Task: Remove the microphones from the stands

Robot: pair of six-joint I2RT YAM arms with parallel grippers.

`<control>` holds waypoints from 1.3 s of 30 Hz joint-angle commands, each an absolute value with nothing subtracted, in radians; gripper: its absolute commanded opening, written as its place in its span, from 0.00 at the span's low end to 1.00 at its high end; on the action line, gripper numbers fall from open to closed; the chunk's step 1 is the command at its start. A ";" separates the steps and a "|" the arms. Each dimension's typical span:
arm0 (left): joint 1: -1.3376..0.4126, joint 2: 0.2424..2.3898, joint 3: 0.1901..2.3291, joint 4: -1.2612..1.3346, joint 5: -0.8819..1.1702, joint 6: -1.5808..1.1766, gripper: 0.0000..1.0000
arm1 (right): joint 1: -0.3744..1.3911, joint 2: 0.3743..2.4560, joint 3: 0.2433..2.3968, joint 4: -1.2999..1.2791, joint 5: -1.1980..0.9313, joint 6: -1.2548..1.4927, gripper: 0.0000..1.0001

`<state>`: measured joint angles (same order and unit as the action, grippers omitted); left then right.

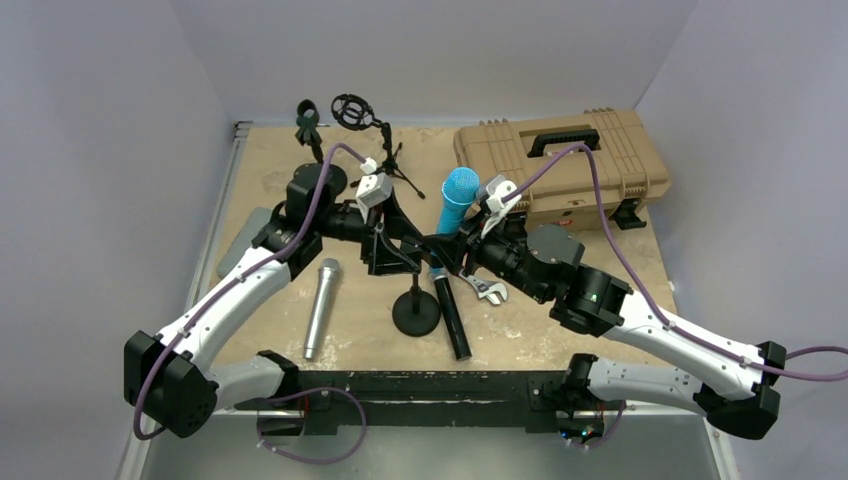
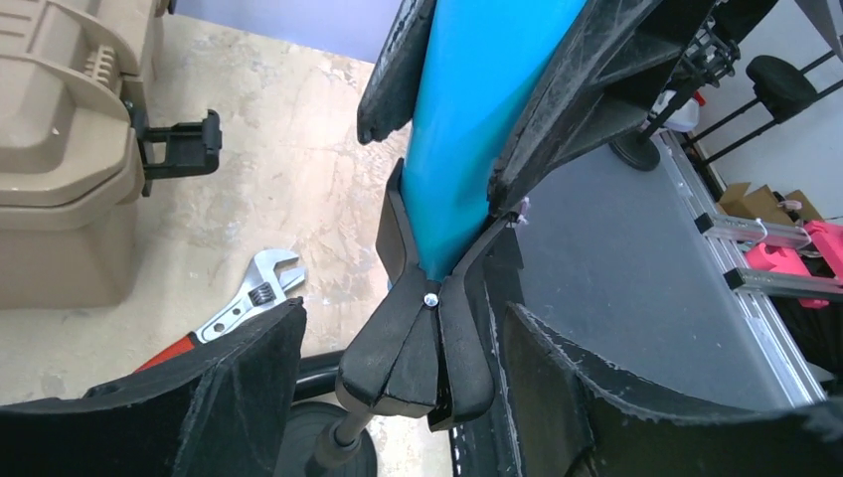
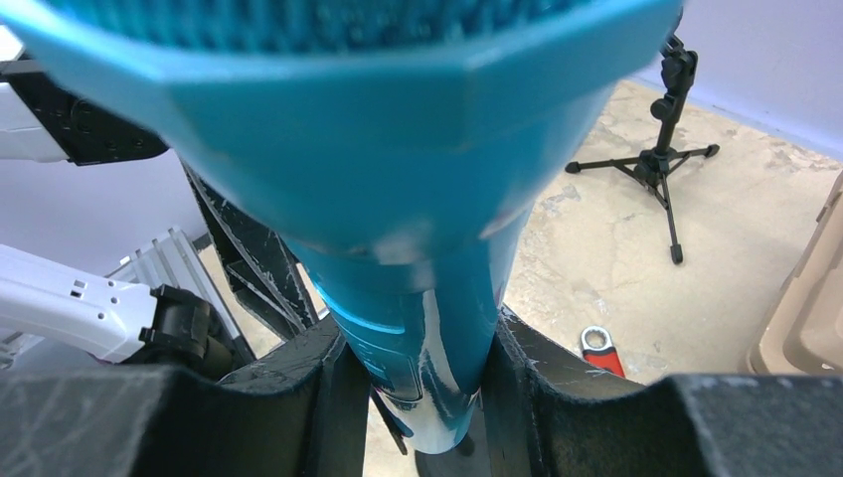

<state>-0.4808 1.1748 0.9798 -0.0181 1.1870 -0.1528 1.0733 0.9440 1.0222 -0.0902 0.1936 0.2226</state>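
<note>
The blue microphone (image 1: pixel 459 198) stands tilted in the black clip (image 1: pixel 436 250) of a stand with a round black base (image 1: pixel 416 314). My right gripper (image 1: pixel 452 238) is shut on the microphone's body just above the clip; in the right wrist view its fingers (image 3: pixel 328 397) press both sides of the blue handle (image 3: pixel 427 328). My left gripper (image 1: pixel 404 250) is open and straddles the clip (image 2: pixel 422 348) from the left, with a visible gap on the clip's left side. The blue handle (image 2: pixel 477 129) still sits in the clip.
A tan toolbox (image 1: pixel 560 165) lies at the back right. A silver microphone (image 1: pixel 322 305), a black microphone (image 1: pixel 452 322) and a wrench (image 1: pixel 487 288) lie round the stand base. A small tripod stand and a stand with a round base are at the back.
</note>
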 commanded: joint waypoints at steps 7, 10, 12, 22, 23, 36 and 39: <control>-0.489 1.177 1.010 -0.170 1.200 0.019 0.66 | 1.078 0.922 1.023 -0.068 0.191 0.251 0.14; -0.488 1.170 1.011 -0.191 1.179 0.048 0.63 | 1.078 0.922 1.023 -0.072 0.193 0.257 0.13; -0.489 1.163 1.011 -0.184 1.163 0.048 0.58 | 1.078 0.922 1.022 -0.071 0.193 0.259 0.13; -0.489 1.139 1.003 -0.099 1.155 0.009 0.59 | 1.078 0.933 1.023 -0.071 0.189 0.261 0.12; -0.489 1.138 1.004 -0.092 1.155 0.009 0.62 | 1.078 0.933 1.023 -0.071 0.189 0.260 0.12; -0.490 1.140 1.026 -0.183 1.165 0.054 0.28 | 1.078 0.932 1.032 -0.077 0.198 0.258 0.08; -0.491 1.135 1.028 -0.216 1.150 0.083 0.00 | 1.078 0.927 1.039 -0.077 0.205 0.258 0.06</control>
<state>-0.4877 1.1564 0.9916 -0.1680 1.1538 0.0048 1.0729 0.9424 1.0222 -0.0952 0.1993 0.2287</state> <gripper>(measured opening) 0.441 0.362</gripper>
